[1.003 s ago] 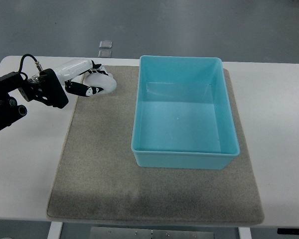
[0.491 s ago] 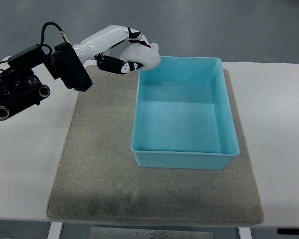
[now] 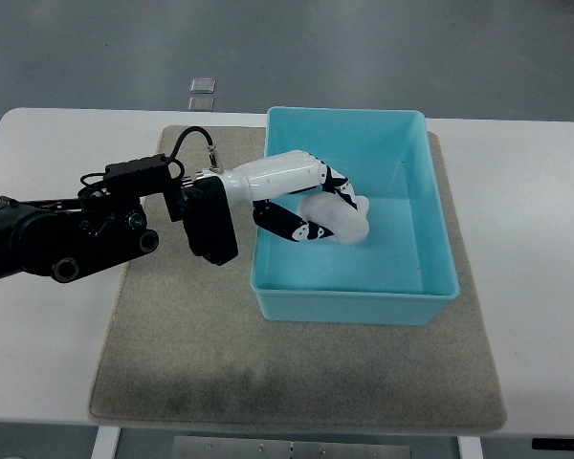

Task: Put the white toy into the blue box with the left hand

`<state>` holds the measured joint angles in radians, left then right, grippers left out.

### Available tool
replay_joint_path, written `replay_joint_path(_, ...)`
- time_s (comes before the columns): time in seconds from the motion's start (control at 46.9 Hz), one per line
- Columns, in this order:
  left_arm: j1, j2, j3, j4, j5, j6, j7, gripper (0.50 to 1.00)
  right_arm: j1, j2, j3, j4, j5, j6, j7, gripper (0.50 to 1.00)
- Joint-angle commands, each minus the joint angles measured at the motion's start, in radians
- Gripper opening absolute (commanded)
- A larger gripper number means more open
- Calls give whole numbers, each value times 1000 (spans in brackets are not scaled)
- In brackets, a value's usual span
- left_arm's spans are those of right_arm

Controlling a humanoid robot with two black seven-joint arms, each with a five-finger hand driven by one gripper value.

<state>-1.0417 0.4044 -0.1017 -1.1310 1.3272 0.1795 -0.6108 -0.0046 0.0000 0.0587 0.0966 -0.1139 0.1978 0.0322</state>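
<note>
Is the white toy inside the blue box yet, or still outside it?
Inside. The white toy is within the blue box walls, gripped by the left hand. Whether it touches the bottom, I cannot tell.

White toy (image 3: 340,219) inside blue box (image 3: 354,301)

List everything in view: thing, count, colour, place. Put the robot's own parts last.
white toy: one, white, inside the blue box, held by the left hand
blue box: one, light blue, open-topped, on the mat's right half
mat: one, grey-beige, on the table
table: one, white, under everything
small square items: two, pale, on the grey floor beyond the table
left hand: one, white and black, reaching over the box's left wall, fingers around the toy
</note>
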Motion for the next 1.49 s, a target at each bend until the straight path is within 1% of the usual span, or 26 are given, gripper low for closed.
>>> replay_joint_path(0.0, 0, -2, 20, 0, 0, 0, 0, 707, 0, 0, 0, 0, -1, 0, 0, 936)
replay_joint_path(0.085, 2, -2, 20, 0, 0, 0, 0, 778, 0, 0, 1, 0, -1, 0, 0, 936)
replay_joint_path(0.107, 3, -2, 22, 0, 0, 0, 0, 816, 0, 0, 1, 0, 0, 0, 0, 936)
replay_joint_path(0.128, 3, -2, 20, 0, 0, 2, 0, 869, 0, 0, 0, 0, 0, 0, 0, 936)
replay_joint_path(0.149, 5, -2, 20, 0, 0, 2, 0, 912, 0, 0, 0, 0, 0, 0, 0, 936)
replay_joint_path(0.171, 6, -2, 20, -1, 0, 2, 0, 930, 0, 0, 0, 0, 0, 0, 0, 936)
replay_joint_path(0.235, 8, -4, 20, -1, -2, 2, 0, 936, 0, 0, 1, 0, 0, 0, 0, 936)
replay_joint_path(0.299, 9, -2, 19, -3, -11, 2, 0, 962, 0, 0, 0, 0, -1, 0, 0, 936)
replay_joint_path(0.363, 11, -2, 19, -3, -19, 2, 0, 969, 0, 0, 0, 0, 0, 0, 0, 936)
replay_joint_path(0.405, 14, -2, 19, -3, -22, 2, 0, 994, 0, 0, 1, 0, 0, 0, 0, 936)
replay_joint_path(0.576, 20, -1, 17, -3, -25, 0, 0, 994, 0, 0, 0, 0, 0, 0, 0, 936)
replay_joint_path(0.704, 23, 1, -16, -3, -65, 14, 0, 992, 0, 0, 0, 0, 0, 0, 0, 936)
replay_joint_path(0.768, 29, -1, -49, 0, -166, 34, 0, 990, 0, 0, 1, 0, -1, 0, 0, 936)
replay_joint_path(0.853, 49, 1, -84, 4, -368, 52, 0, 990, 0, 0, 1, 0, 0, 0, 0, 936)
replay_joint_path(1.024, 48, 25, -145, 11, -738, 55, 0, 990, 0, 0, 1, 0, 0, 0, 0, 936)
replay_joint_path(1.088, 48, 42, -164, 39, -831, 55, 0, 992, 0, 0, 0, 0, -1, 0, 0, 936)
replay_joint_path(1.216, 46, 47, -196, 97, -934, 34, 0, 994, 0, 0, 0, 0, 0, 0, 0, 936)
replay_joint_path(1.323, 55, 47, -239, 123, -1016, 23, 0, 994, 0, 0, 0, 0, -1, 0, 0, 936)
replay_joint_path(1.472, 80, 44, -296, 184, -1305, -29, 0, 994, 0, 0, 0, 0, 0, 0, 0, 936)
